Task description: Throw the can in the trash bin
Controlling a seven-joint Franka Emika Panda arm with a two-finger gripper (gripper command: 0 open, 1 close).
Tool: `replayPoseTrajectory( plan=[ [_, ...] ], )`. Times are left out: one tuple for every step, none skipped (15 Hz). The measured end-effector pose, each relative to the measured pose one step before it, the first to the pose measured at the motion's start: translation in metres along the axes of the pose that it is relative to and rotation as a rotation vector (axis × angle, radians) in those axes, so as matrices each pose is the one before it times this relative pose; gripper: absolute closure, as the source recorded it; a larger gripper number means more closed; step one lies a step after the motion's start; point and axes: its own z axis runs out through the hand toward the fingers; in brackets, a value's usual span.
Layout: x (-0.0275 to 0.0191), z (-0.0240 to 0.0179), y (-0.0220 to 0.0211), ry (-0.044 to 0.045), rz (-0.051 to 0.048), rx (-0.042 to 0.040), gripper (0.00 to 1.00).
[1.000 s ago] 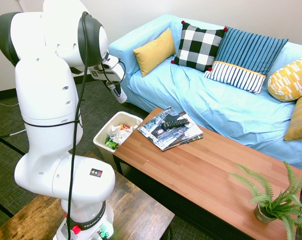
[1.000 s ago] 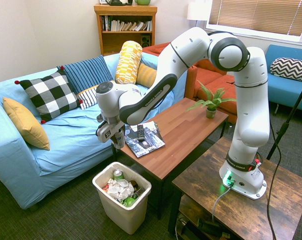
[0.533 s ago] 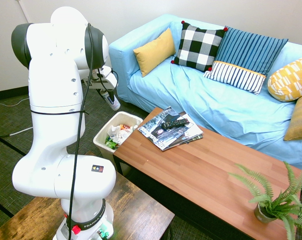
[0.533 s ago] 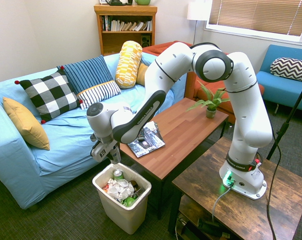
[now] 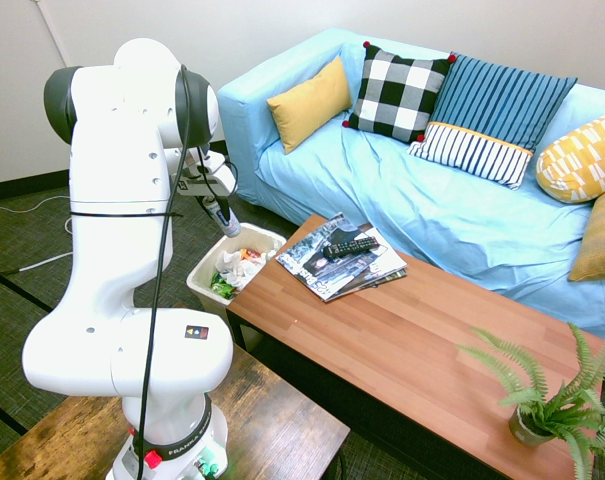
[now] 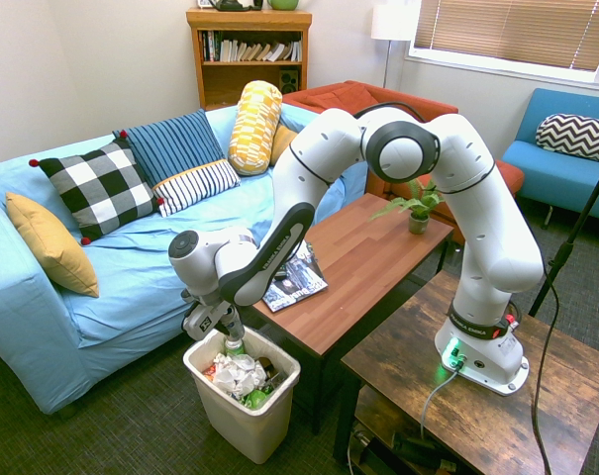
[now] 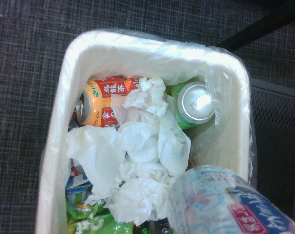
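A white robot arm reaches down over a cream-white trash bin (image 6: 242, 416) that stands on dark carpet beside a wooden coffee table (image 6: 368, 262) and in front of a light blue sofa (image 5: 422, 210). The claw (image 6: 232, 339) points steeply downward, just above the bin's rim at the sofa side. Its fingers are closed on a small silver can (image 6: 234, 346), which hangs at the bin's mouth, over the litter.

From the second side view the can looks roughly upright, its long axis following the claw's downward tilt; it is too small there to tell which end is up. In the wrist view the can (image 7: 225, 204) fills the lower corner, out of focus: a pale, silvery body with faint pink and blue marks and a red and dark blue label patch.

Inside the bin lie crumpled white tissue (image 7: 142, 165), an orange can (image 7: 101, 102) on its side, a green can (image 7: 193, 105) showing its shiny top, and green wrappers (image 7: 86, 219). Magazines (image 5: 337, 262) with a remote (image 5: 350, 246) on them sit on the table's near end.
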Motion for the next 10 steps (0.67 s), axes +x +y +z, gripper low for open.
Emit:
replayPoseTrajectory(
  plan=[
    [0.00062,0.00414,0.00031,-0.00741,-0.00006,-0.01021,0.00],
    [0.00044,0.00353,0.00002,-0.00466,0.00188,-0.00717,0.00],
    [0.00137,0.00200,0.00032,-0.00163,0.00199,-0.00494,0.00],
    [0.00182,0.00047,0.00040,-0.00071,0.00195,-0.00379,0.00],
    [0.00218,0.00001,0.00040,-0.00063,0.00230,-0.00601,0.00],
    [0.00211,0.00003,0.00060,0.00187,0.00296,-0.00839,0.00],
    [0.00229,0.00051,0.00095,0.00265,0.00382,-0.00989,0.00],
    [0.00286,0.00037,0.00104,0.00338,0.00714,-0.00812,0.00],
    [0.00318,-0.00122,0.00058,0.00443,0.01035,-0.00360,0.00],
    [0.00345,-0.00340,0.00005,0.00445,0.01296,-0.00005,0.00]
  ],
)
